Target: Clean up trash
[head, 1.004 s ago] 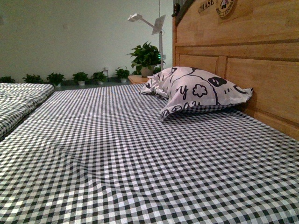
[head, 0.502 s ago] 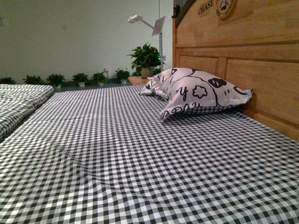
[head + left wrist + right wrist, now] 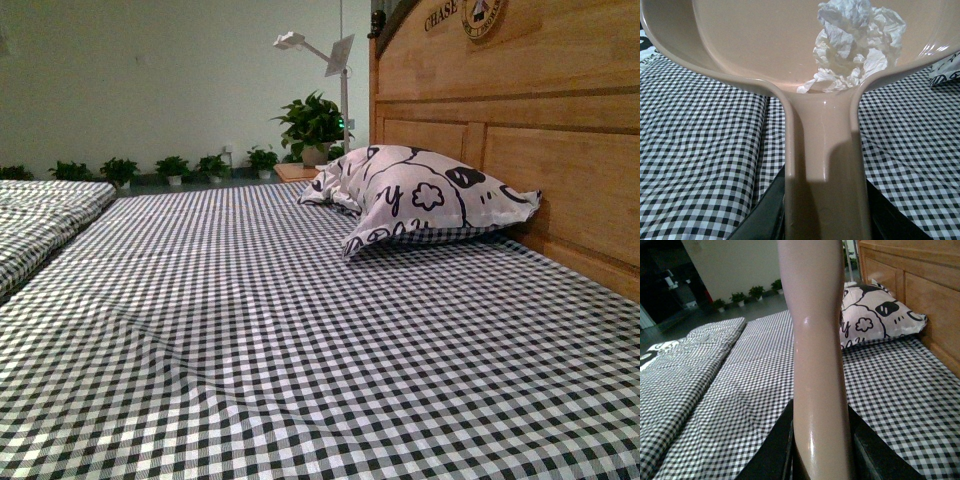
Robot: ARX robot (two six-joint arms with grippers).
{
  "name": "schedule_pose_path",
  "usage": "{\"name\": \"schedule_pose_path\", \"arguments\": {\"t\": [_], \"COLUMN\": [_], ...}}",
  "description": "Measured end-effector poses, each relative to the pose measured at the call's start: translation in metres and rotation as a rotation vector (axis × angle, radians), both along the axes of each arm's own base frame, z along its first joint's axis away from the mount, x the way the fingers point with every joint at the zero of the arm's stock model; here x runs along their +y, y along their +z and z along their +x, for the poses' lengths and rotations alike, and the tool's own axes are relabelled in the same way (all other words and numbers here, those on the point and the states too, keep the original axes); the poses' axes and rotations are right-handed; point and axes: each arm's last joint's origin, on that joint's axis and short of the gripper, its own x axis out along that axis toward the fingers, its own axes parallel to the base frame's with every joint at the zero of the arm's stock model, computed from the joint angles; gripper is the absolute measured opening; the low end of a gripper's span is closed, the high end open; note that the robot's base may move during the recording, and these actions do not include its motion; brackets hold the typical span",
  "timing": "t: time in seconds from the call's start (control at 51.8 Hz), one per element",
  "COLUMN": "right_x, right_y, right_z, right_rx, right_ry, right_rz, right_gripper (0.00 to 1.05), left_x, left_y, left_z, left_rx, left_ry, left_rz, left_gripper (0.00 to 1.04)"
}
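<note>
The left pincer (image 3: pixel 825 220) is gripping the handle of the pink dustpan (image 3: pixel 740 45), closed on it from both sides. The trash (image 3: pixel 857 45), a crumpled white paper wad, is lying inside the pan, just beyond the point where the handle is joining it, so well ahead of the pincer. Under it the checkered bed (image 3: pixel 695 165) is showing. The right pincer (image 3: pixel 817 450) is clamping a pale pink handle (image 3: pixel 815 340) standing upright, with the pillow (image 3: pixel 875 315) lying against the wooden headboard (image 3: pixel 930 295).
</note>
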Motion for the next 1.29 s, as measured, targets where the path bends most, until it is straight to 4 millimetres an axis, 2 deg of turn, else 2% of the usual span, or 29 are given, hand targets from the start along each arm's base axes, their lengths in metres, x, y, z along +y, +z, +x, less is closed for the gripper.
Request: {"name": "schedule_pose_path", "arguments": {"t": [1.293], "right_x": [0.0], "right_y": [0.0], "right_z": [0.0], "right_rx": [0.0], "right_ry": [0.0], "right_rz": [0.0], "right_gripper": [0.21], "left_x": [0.0], "left_y": [0.0], "left_z": [0.0], "left_rx": [0.0], "left_ry": [0.0], "left_rz": [0.0], "left_gripper": [0.25]}}
